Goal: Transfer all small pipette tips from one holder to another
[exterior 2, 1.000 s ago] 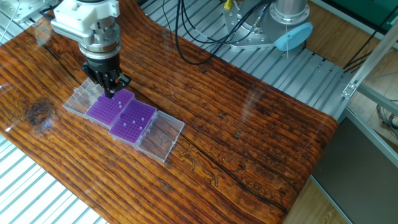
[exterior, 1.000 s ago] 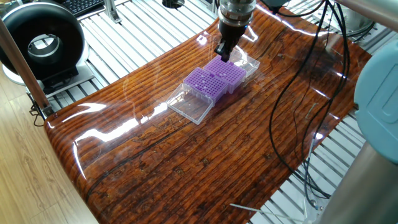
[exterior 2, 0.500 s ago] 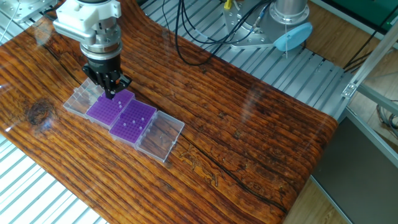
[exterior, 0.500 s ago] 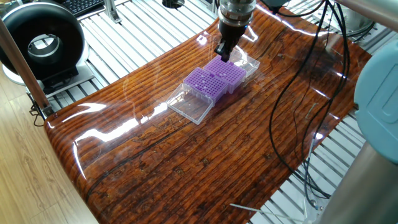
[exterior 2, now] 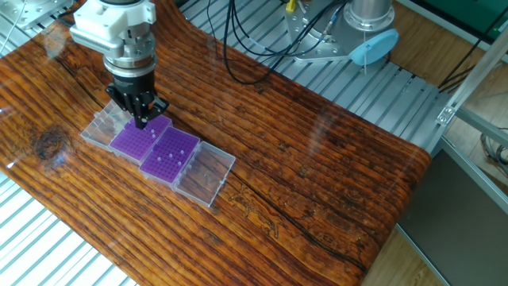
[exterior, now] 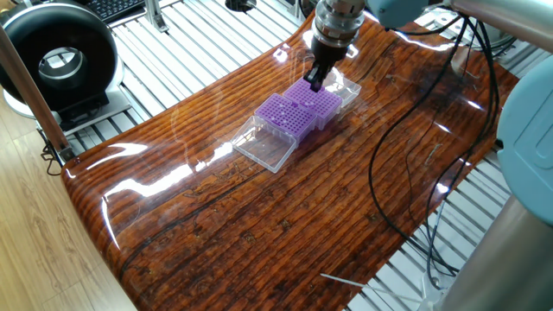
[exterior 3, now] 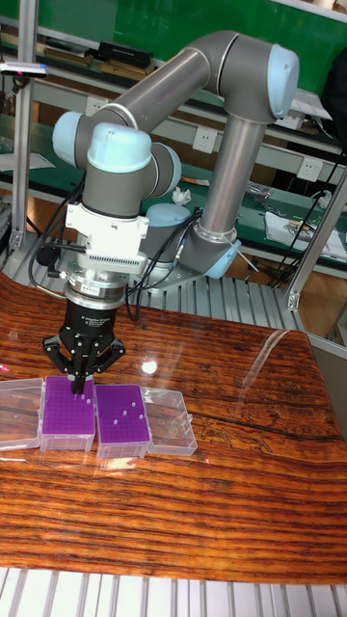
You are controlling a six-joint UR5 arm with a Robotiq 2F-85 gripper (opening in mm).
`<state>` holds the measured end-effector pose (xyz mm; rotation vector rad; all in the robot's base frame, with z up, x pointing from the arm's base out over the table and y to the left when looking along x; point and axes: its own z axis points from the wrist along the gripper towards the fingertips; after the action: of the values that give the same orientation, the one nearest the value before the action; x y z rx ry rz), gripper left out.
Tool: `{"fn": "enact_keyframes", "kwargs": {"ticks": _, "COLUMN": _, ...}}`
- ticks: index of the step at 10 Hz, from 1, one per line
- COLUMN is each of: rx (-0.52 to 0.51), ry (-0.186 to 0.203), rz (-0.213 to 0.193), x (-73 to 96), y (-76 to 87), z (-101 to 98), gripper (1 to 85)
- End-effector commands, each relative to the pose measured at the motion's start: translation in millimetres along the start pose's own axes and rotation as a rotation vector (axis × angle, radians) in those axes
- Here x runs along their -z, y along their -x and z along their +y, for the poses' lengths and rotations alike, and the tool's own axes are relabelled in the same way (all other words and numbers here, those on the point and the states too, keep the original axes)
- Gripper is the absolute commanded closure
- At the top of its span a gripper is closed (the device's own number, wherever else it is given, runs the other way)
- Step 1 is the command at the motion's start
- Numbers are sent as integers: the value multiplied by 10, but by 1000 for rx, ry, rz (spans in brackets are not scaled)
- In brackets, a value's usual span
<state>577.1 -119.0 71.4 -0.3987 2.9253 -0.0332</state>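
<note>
Two purple holders lie side by side on the wooden table, each with its clear lid folded flat outward. The right holder (exterior 2: 169,155) (exterior 3: 120,419) carries several small white pipette tips. My gripper (exterior 2: 143,121) (exterior 3: 80,386) (exterior: 315,82) points straight down over the far corner of the left holder (exterior 2: 136,139) (exterior 3: 67,415) (exterior: 320,104), almost touching it. Its fingers meet in a point and look shut. Whether a tip sits between them is too small to tell. One or two white specks show on the left holder just beside the fingertips.
The open lids (exterior 2: 205,175) (exterior 2: 99,127) extend the boxes on both sides. Black cables (exterior: 406,130) hang over the table near the arm's base. A black round device (exterior: 56,56) stands off the table's left. The wood surface curves down at its edges.
The gripper has hardly moved over the left holder and stays low above it. The holders and lids have not moved.
</note>
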Motion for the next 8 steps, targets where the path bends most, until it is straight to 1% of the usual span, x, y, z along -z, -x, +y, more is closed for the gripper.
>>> {"fn": "enact_keyframes", "kwargs": {"ticks": 1, "rx": -5, "ry": 12, "rz": -21, "x": 1, "y": 33, "z": 4, "gripper": 843}}
{"fn": "enact_keyframes", "kwargs": {"ticks": 3, "rx": -5, "ry": 4, "rz": -16, "x": 0, "y": 11, "z": -27, "gripper": 843}}
{"fn": "enact_keyframes", "kwargs": {"ticks": 7, "rx": 0, "ry": 1, "rz": -13, "x": 8, "y": -20, "z": -65, "gripper": 843}}
{"fn": "enact_keyframes", "kwargs": {"ticks": 8, "rx": 3, "ry": -5, "rz": -10, "x": 7, "y": -41, "z": -91, "gripper": 843}}
